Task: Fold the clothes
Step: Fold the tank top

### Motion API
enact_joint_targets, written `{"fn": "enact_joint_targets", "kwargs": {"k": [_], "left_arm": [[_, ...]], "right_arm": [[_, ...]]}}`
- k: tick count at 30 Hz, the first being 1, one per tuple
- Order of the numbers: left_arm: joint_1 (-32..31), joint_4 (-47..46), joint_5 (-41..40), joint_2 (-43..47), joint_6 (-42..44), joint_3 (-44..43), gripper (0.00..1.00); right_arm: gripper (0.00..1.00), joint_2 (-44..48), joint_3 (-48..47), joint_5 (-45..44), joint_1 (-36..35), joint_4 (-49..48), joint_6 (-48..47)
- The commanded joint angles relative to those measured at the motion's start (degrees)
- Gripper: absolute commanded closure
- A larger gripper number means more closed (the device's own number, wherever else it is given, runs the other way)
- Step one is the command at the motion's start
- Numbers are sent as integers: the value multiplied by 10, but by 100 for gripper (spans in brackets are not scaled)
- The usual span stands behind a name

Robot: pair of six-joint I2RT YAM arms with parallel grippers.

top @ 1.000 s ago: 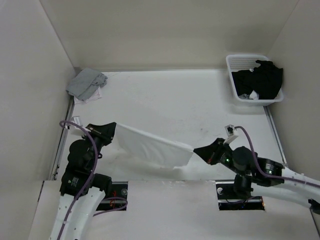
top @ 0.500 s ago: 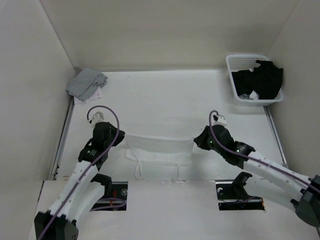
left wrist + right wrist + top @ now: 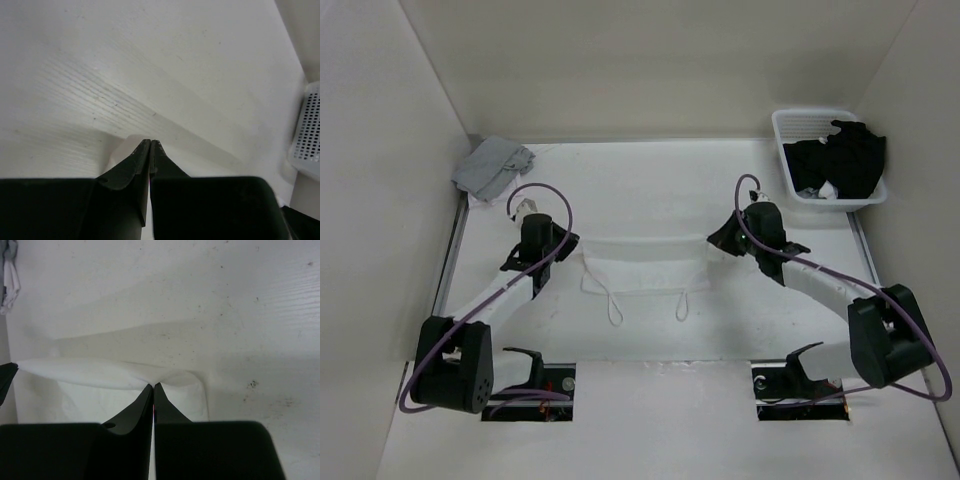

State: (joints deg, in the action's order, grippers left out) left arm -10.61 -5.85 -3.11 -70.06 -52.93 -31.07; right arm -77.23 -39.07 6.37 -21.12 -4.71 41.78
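At the far left, toward 10 o'clock on the counter point(image 3: 650, 190), a grey garment point(image 3: 492, 166) lay crumpled against the wall, well apart from the work.

The left end effector point(image 3: 563, 246) was low over the counter with its jaws pressed together. In the top view it sat right at the left upper corner of the white garment point(image 3: 645, 272), and its wrist view showed only a pale sliver of cloth under the tips, so the pinch on that corner is a judgement more than a clear sight.

From that end effector the white garment ran toward 3 o'clock. It hung by its raised far edge over the middle of the counter as a wide, shallow band, its long axis going from 9 to 3 o'clock. Its far edge was drawn taut between the two arms, and two thin strings point(image 3: 614, 312) trailed off the near edge toward 6 o'clock.

The right end effector point(image 3: 713, 240) was likewise closed. Its wrist view showed the fabric's far edge gathered to a small peak right at the tips, so it was clamped on the right upper corner, with the cloth stretching away toward 9 o'clock.

Each arm held its own corner, and neither was nearer the cloth than the other. The fold probably turned on carrying that far edge across the short axis, toward 6 o'clock and over the strings.

Far right, at 1 o'clock, a white basket point(image 3: 782, 150) held a black garment point(image 3: 845, 160).
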Motion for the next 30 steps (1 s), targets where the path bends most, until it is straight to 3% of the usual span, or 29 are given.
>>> {"fn": "enact_joint_targets", "kwargs": {"k": [1, 9, 16, 20, 25, 27, 30], "left_arm": [[-7, -51, 7, 42, -3, 0, 99], [-30, 21, 23, 209, -3, 100, 99], [-33, 187, 32, 384, -7, 139, 99], [-35, 233, 26, 407, -15, 173, 98], [-43, 224, 26, 399, -42, 205, 95], [-42, 225, 24, 399, -45, 206, 93], [-38, 232, 24, 405, -42, 196, 83]], "right_arm": [[96, 17, -1, 24, 0, -43, -8], [96, 102, 120, -2, -22, -60, 23], [96, 201, 201, -22, -53, -21, 63], [96, 218, 233, -29, -66, -2, 107], [95, 198, 233, -57, -86, 13, 124], [92, 195, 233, -60, -86, 17, 127], [73, 212, 231, -74, -86, 32, 125]]}}
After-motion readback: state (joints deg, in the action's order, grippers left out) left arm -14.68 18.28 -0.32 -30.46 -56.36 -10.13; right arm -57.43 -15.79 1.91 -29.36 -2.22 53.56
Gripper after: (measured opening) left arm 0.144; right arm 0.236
